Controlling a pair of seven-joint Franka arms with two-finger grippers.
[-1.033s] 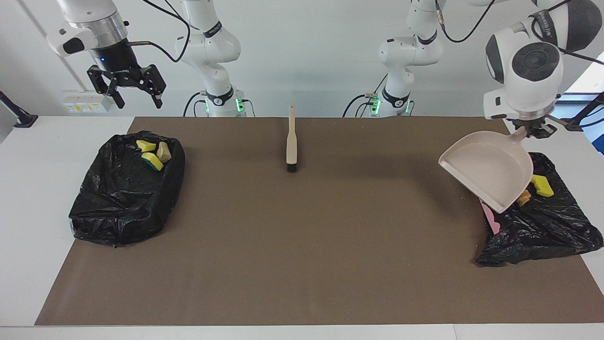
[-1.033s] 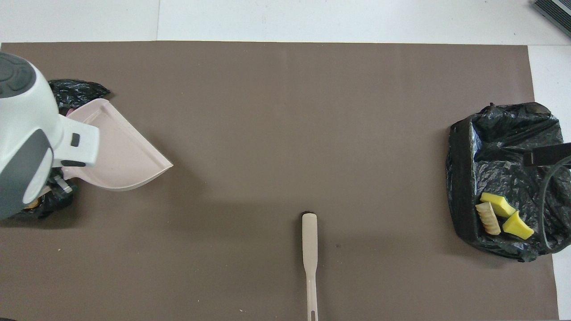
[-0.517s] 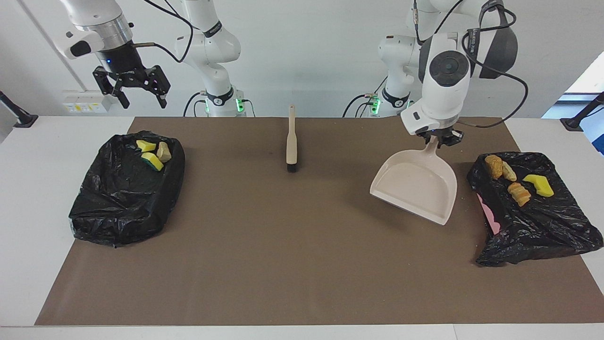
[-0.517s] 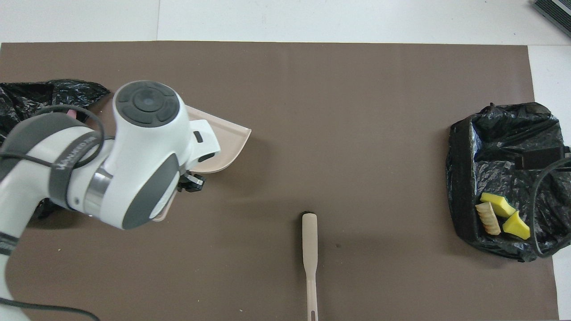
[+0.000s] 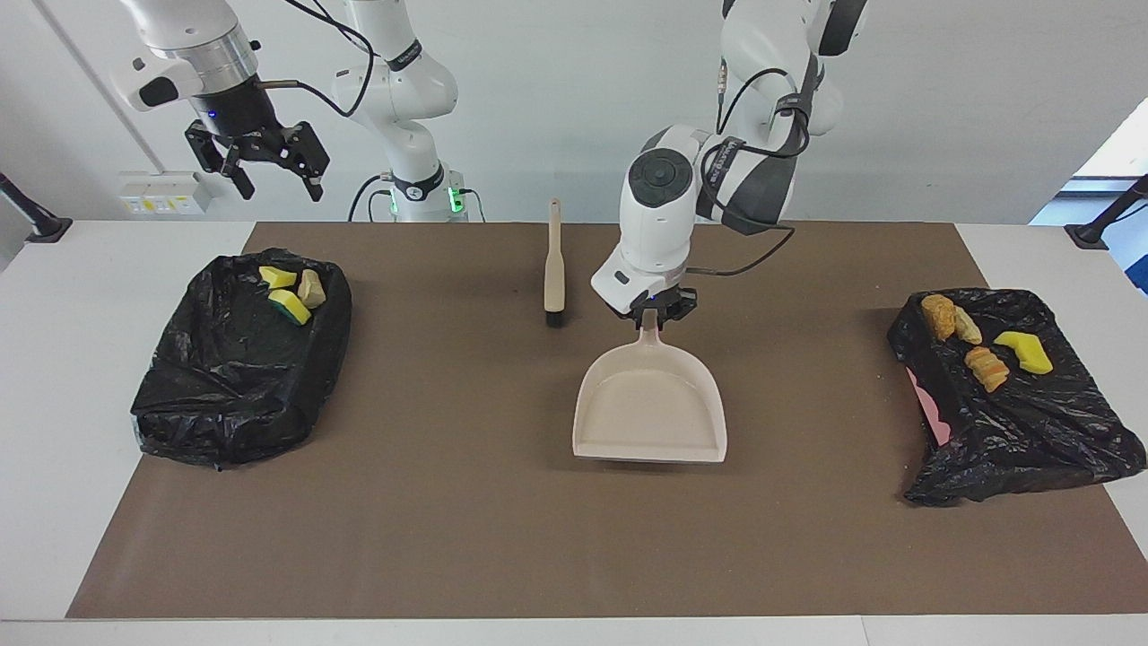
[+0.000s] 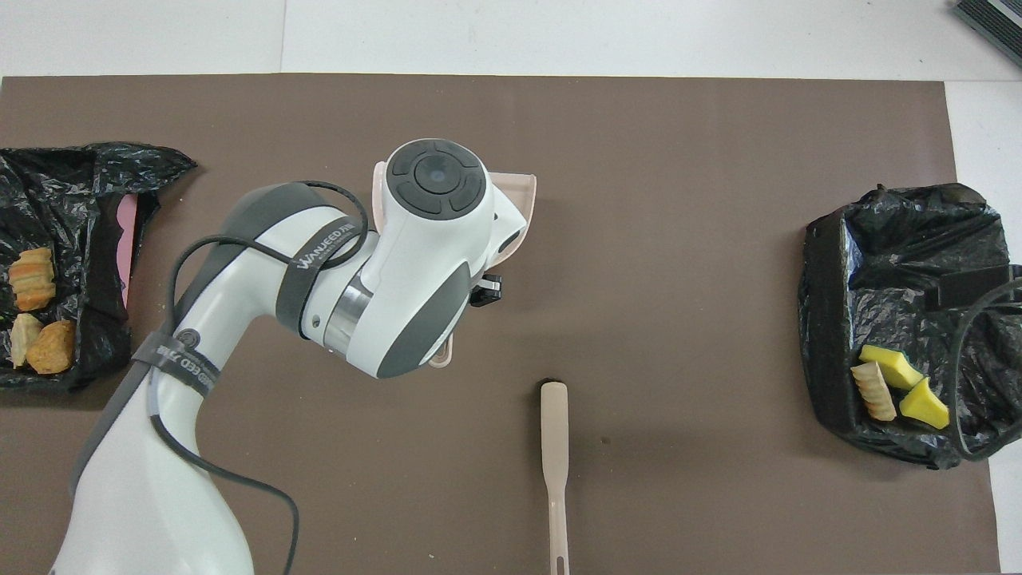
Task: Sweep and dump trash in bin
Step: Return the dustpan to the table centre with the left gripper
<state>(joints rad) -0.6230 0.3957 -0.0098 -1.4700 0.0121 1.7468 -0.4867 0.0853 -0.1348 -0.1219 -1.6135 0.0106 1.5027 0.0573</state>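
Observation:
My left gripper (image 5: 649, 314) is shut on the handle of the pale pink dustpan (image 5: 650, 408), which is empty and low over the middle of the brown mat; in the overhead view my arm hides most of the dustpan (image 6: 515, 208). The trash lies in two black-bagged bins. Bread-like chunks (image 5: 985, 368) and a yellow scrap (image 5: 1027, 352) are in the bin (image 5: 1013, 431) at the left arm's end. Yellow scraps (image 5: 289, 301) are in the bin (image 5: 224, 386) at the right arm's end. My right gripper (image 5: 278, 187) is open and empty, high over that bin's near edge.
A beige brush (image 5: 554, 269) lies on the mat beside the dustpan's handle, bristles pointing away from the robots; it also shows in the overhead view (image 6: 554, 463). A pink edge (image 5: 928, 408) shows at the side of the bin at the left arm's end.
My left arm has carried the dustpan from over the bin at its end of the table to the middle of the mat and levelled it. The right gripper has barely moved.

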